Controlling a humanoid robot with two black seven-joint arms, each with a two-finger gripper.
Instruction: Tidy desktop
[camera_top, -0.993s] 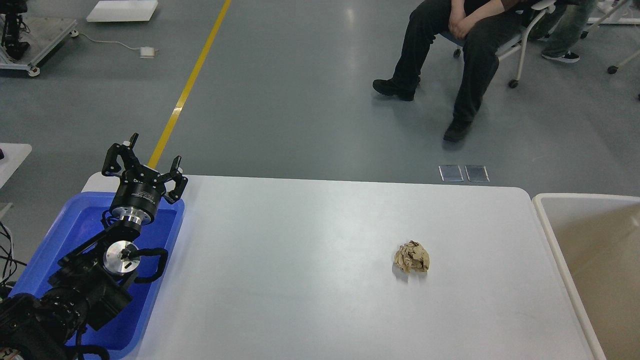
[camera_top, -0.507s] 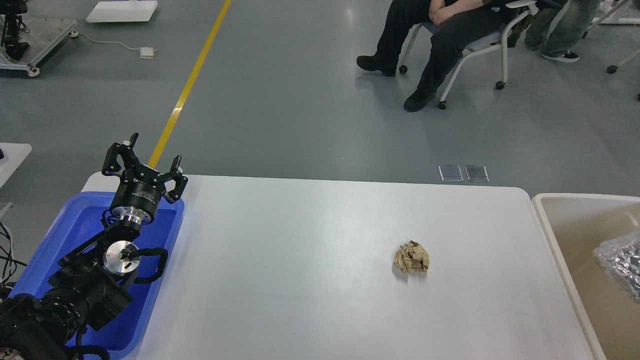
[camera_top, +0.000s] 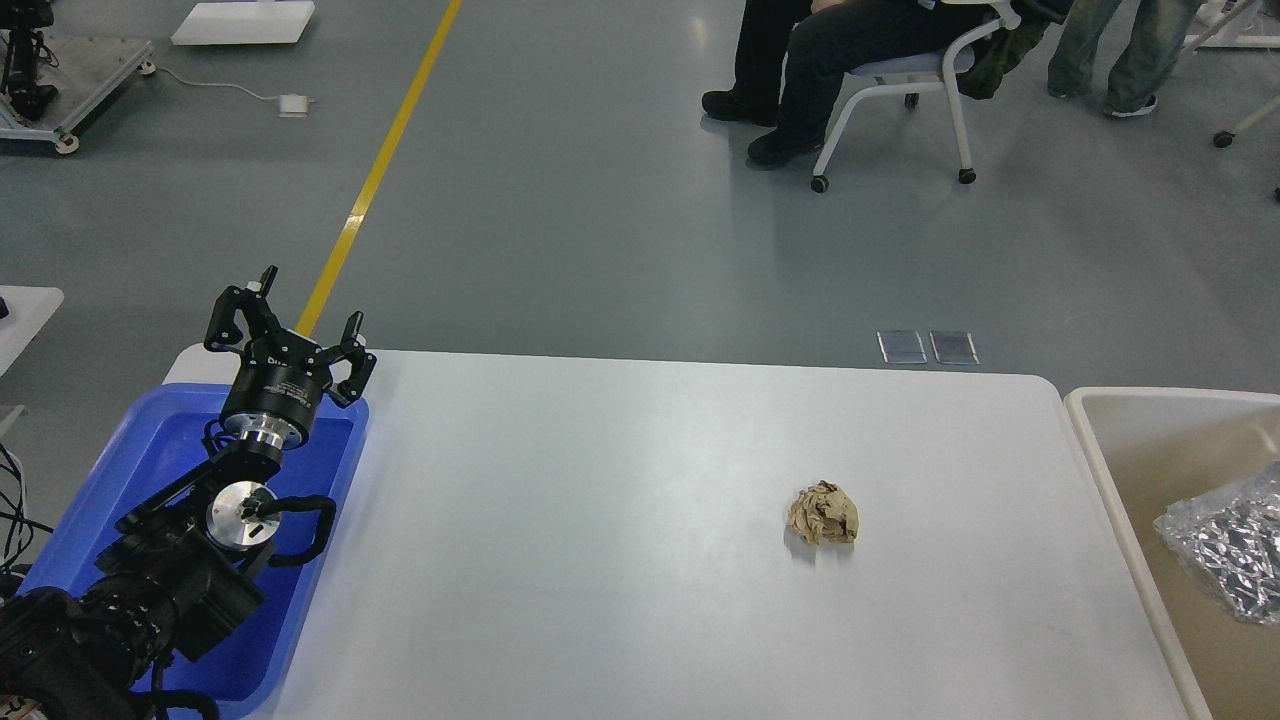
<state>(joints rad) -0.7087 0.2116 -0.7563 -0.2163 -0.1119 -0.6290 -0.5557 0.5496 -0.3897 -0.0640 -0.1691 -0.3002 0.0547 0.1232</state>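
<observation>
Left pincer (camera_top: 290, 320) spread empty over blue tray (camera_top: 120, 460); cream bin (camera_top: 1110, 440) holds silver foil (camera_top: 1225, 540).

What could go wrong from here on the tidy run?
1. The crumpled tan paper ball lies right of centre on the white rectangular desktop, far from the open left gripper above the blue plastic tray; a long cross-table reach may fall short.
2. The ball is light and irregular, so the fingers could nudge it away rather than grasp it.
3. The right arm is out of view, so its readiness near the cream-white bin cannot be checked.
</observation>
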